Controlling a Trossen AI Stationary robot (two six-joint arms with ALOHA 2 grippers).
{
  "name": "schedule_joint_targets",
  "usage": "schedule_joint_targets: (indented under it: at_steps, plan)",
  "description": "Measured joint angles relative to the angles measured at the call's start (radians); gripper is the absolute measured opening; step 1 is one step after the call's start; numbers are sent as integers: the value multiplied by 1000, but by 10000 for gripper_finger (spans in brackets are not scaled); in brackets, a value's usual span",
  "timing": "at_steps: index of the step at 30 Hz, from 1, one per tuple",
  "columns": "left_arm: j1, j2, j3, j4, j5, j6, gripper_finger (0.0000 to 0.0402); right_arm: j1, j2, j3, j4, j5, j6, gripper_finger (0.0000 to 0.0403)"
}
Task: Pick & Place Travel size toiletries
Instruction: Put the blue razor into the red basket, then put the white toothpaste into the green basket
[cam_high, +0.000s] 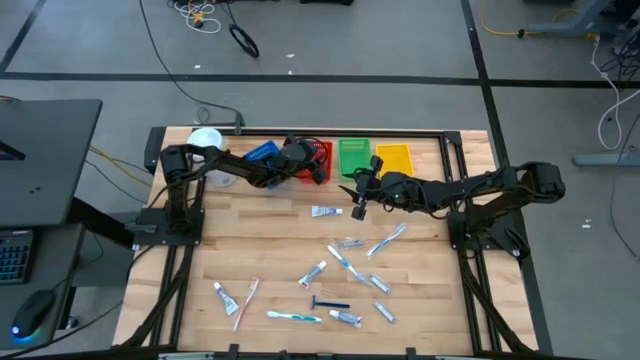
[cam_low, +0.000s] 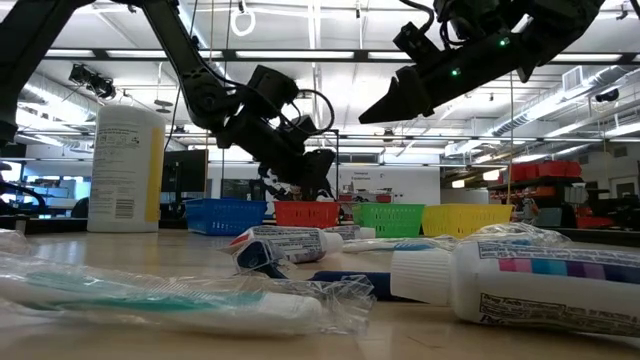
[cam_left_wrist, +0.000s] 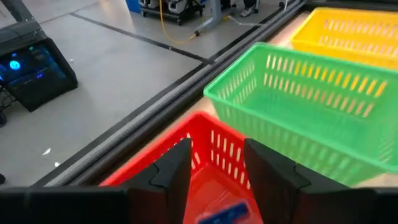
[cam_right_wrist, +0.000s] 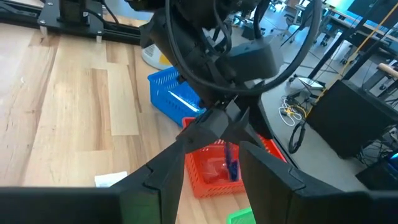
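Left gripper (cam_high: 318, 160) is hovering over the red basket (cam_high: 322, 150), fingers apart, a blue razor (cam_right_wrist: 231, 160) dropping in — right gripper (cam_high: 357, 196) is waiting open and empty mid-table — most toiletries (cam_high: 345, 265) are lying unsorted.

Back edge of table crowded: white canister (cam_high: 207, 139) upper left, then blue basket (cam_high: 262, 154), red basket (cam_high: 318, 160), green basket (cam_high: 353, 155), yellow basket (cam_high: 394, 157) in a tight row. Left gripper (cam_high: 308, 163) hangs over the red basket, blocking entry from above. Right gripper (cam_high: 357, 198) sits mid-table just in front of the green basket. Scattered toiletries (cam_high: 345, 262) litter the lower centre. Bare wood at the table's left and right margins.
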Motion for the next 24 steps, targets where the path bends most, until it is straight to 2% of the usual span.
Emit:
schedule_joint_targets:
  at_steps: [7, 18, 24]
  plan:
    - [-39, -103, 0, -121, -45, 6, 174, 0, 0, 0, 0, -1, 0, 160]
    - [-119, -290, 0, -427, 7, 4, 171, 0, 0, 0, -10, -5, 0, 160]
    - [-201, -421, 1, -586, 9, 2, 160, 0, 0, 0, -18, -118, 3, 160]
